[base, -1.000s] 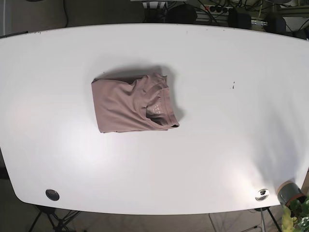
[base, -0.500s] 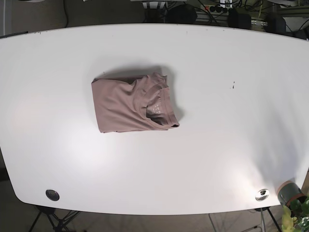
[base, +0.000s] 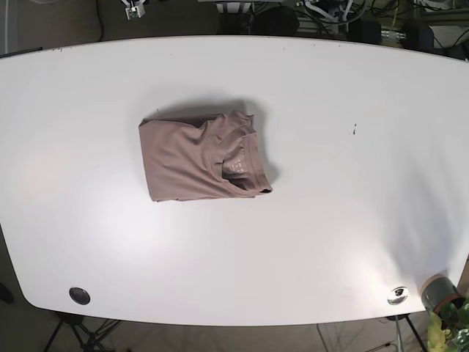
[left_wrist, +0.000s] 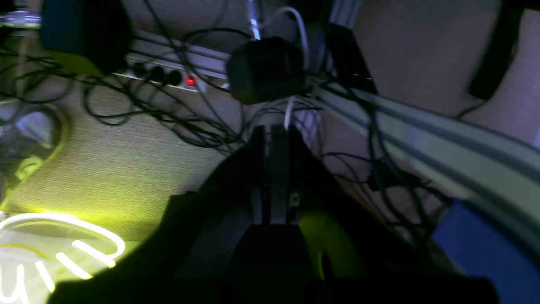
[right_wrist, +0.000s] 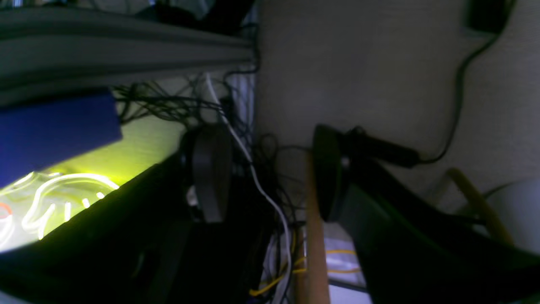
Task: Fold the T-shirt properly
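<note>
The table carries only the shirt, a folded packet left of centre with its collar showing, lying exactly as it did a second ago. Both arms have pulled back past the far edge. The left gripper is clenched, the right gripper released; folding looks finished

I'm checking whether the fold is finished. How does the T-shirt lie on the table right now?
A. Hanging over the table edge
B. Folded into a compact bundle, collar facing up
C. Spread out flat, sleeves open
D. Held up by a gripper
B: the T-shirt sits as a compact folded bundle on the white table, collar on top, with no gripper near it.
</note>
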You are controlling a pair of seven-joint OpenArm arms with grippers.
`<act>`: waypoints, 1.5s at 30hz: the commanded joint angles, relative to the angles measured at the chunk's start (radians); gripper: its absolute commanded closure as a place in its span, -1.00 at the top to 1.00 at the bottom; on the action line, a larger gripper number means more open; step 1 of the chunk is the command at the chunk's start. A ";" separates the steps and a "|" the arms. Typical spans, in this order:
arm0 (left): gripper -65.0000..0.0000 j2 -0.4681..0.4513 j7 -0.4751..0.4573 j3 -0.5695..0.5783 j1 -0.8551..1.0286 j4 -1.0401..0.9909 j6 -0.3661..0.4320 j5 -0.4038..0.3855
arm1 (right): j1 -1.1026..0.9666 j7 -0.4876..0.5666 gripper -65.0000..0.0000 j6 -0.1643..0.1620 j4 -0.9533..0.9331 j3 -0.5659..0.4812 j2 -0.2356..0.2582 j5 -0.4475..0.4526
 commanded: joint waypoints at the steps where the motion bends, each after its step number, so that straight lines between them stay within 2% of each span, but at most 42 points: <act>1: -1.00 -0.018 -0.005 0.014 -0.020 -0.052 0.032 0.019 | 0.012 0.009 -0.11 0.003 -0.034 -0.011 0.007 0.000; 7: -1.00 -0.015 -0.007 0.063 -0.086 -0.146 0.098 0.079 | 0.082 0.010 -0.11 0.003 -0.126 -0.036 0.001 0.002; 15: -1.00 -0.014 -0.007 0.134 -0.184 -0.278 0.189 0.080 | 0.203 0.009 -0.11 0.003 -0.263 -0.031 -0.017 0.002; 20: -1.00 -0.014 -0.007 0.137 -0.215 -0.308 0.193 0.079 | 0.251 0.009 -0.10 0.003 -0.316 -0.031 -0.026 0.003; 45: -1.00 -0.014 -0.007 0.139 -0.225 -0.311 0.193 0.080 | 0.282 0.009 -0.09 0.001 -0.318 -0.028 -0.051 0.011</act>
